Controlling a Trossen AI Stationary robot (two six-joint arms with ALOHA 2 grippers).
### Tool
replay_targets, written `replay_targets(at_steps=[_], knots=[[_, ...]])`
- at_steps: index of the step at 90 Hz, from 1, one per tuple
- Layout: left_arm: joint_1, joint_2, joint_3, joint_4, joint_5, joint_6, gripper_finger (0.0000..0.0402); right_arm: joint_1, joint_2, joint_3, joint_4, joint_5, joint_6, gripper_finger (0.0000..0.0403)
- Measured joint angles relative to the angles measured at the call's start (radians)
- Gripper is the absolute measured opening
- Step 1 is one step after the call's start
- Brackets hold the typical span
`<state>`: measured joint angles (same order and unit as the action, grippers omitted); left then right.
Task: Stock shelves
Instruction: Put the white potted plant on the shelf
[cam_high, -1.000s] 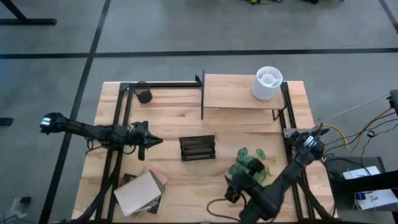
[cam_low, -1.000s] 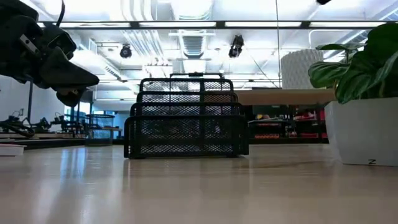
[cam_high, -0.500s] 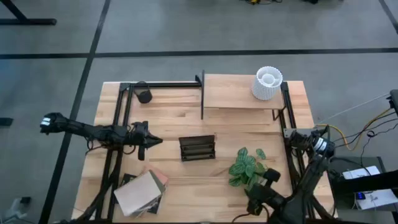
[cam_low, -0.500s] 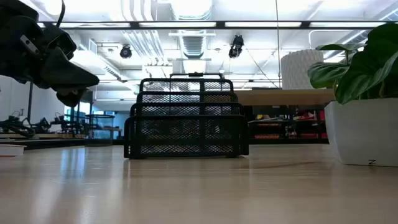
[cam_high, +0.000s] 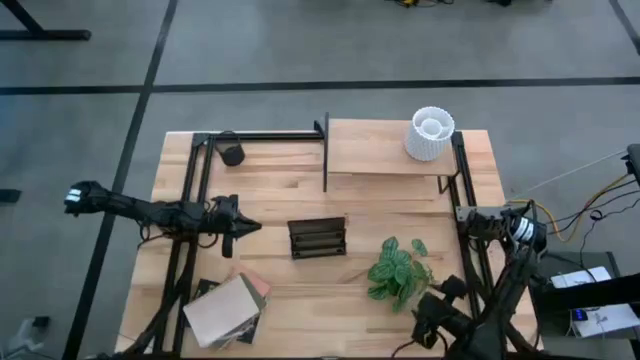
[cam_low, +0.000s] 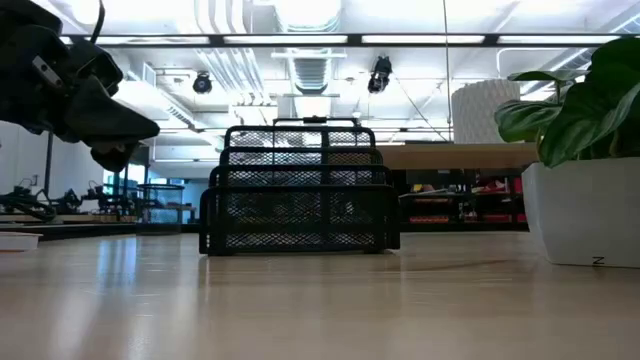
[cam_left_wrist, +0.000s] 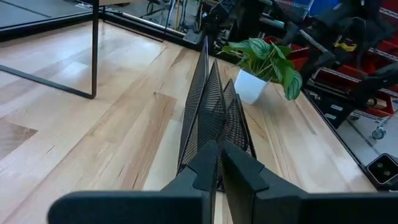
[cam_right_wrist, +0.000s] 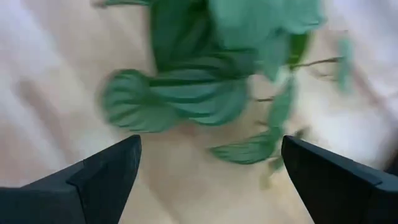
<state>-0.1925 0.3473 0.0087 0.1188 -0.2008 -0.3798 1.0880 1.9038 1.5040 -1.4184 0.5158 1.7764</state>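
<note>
Now my right fingers (cam_high: 432, 328) spread wide at five o'clock beside the plant (cam_high: 400, 268); my left fingers (cam_high: 243, 228) (pressed together) wait at nine o'clock.

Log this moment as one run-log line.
left end effector: shut, idle by rack | right end effector: open, empty, near plant | shelf: holds white pot
</note>
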Motion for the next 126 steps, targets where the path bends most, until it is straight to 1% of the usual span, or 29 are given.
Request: replay_targets(at_steps=[14,22,29,35,55,59,73,88,104,114,123,126], knots=[[0.000,0.000,0.000,0.000,0.000,0.000,0.0006,-0.031,-0.002,0.065,0.075,0.021,-0.016,0.0369],[0.000,0.000,0.000,0.000,0.000,0.000,0.0006,-0.050,-0.004,0.079,0.145,0.096,-0.053,0.0369],[0.000,0.000,0.000,0.000,0.000,0.000,0.0007,-0.079,-0.004,0.079,0.229,0.173,-0.117,0.0369],[0.000,0.000,0.000,0.000,0.000,0.000,0.0006,-0.114,-0.004,0.079,0.267,0.209,-0.165,0.0369],[0.000,0.000,0.000,0.000,0.000,0.000,0.0007,-0.267,-0.004,0.079,0.397,0.208,-0.361,0.0369],[0.000,0.000,0.000,0.000,0.000,0.000,0.0006,-0.301,-0.004,0.079,0.427,0.188,-0.416,0.0369],[0.000,0.000,0.000,0.000,0.000,0.000,0.0006,-0.413,-0.005,0.132,0.460,0.058,-0.567,0.0369],[0.000,0.000,0.000,0.000,0.000,0.000,0.0006,-0.515,-0.005,0.210,0.455,-0.016,-0.723,0.0369],[0.000,0.000,0.000,0.000,0.000,0.000,0.0007,-0.628,-0.005,0.260,0.418,-0.140,-0.921,0.0369],[0.000,0.000,0.000,0.000,0.000,0.000,0.0006,-0.694,-0.005,0.265,0.388,-0.251,-1.034,0.0369],[0.000,0.000,0.000,0.000,0.000,0.000,0.0007,-0.736,-0.005,0.265,0.312,-0.337,-1.188,0.0369],[0.000,0.000,0.000,0.000,0.000,0.000,0.0006,-0.745,-0.006,0.265,0.265,-0.346,-1.226,0.0369]])
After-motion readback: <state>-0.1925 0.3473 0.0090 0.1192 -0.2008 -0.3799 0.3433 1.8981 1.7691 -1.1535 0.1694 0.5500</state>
